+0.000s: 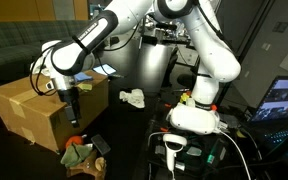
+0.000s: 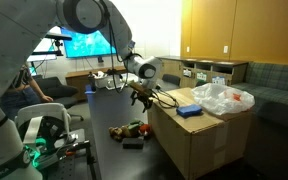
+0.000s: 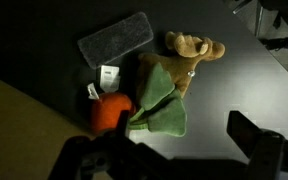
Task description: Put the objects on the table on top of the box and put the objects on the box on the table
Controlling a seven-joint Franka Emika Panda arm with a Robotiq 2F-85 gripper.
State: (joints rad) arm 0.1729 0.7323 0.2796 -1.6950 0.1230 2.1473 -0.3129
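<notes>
Over the dark table (image 3: 24, 30), just beside the cardboard box (image 1: 26, 110), I hold the gripper (image 3: 169, 150) spread wide and empty. The toys lie directly below: green cloth (image 3: 162, 100) nearest, orange toy (image 3: 109, 113) touching it, grey pad (image 3: 114, 38) beyond.

One box (image 2: 189, 140), one grey block (image 3: 114, 38), one plastic bag (image 2: 224, 98)
</notes>
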